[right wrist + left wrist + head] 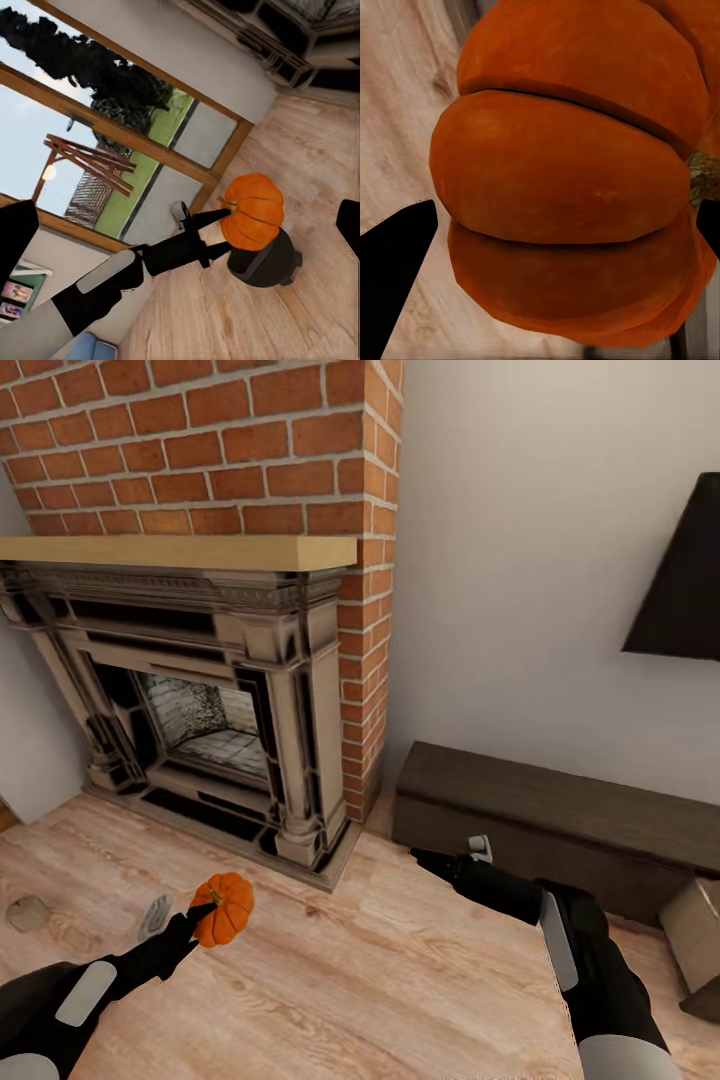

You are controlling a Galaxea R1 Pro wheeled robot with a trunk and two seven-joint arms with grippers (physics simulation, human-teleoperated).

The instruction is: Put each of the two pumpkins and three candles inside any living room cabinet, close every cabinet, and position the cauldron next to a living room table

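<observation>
1. The left gripper (pixel 205 913) is clamping an orange pumpkin (pixel 225 908), carrying it clear of the wooden floor (pixel 380 980) in front of the fireplace (pixel 200 700); in the right wrist view the left gripper (pixel 219 220) is pinching the pumpkin (pixel 255 211) from the side.
2. The pumpkin is held upright: in the head view its stem is pointing up and its squat axis is running roughly upright, across the line of the fingers. In the left wrist view the pumpkin (pixel 570 172) is looming very close, ribs running across, with a bit of greenish stem (pixel 706 176) at the frame edge.
3. The right gripper (pixel 447 857) is reaching out near the end of the long dark cabinet (pixel 560 810), holding nothing; in the right wrist view its dark fingertips (pixel 22 232) are sitting far apart at opposite frame edges.
4. The cabinet's fronts are mostly hidden by the right arm and the frame edge, so whether every front is shut is unclear; a pale boxy shape (pixel 695 925) is showing at its far right, cut off.
5. In the right wrist view a black cauldron (pixel 266 259) is sitting on the floor, partly covered by the pumpkin.
6. A small tan candle-like lump (pixel 28 912) is lying on the floor at the left; its shape is hard to make out.
</observation>
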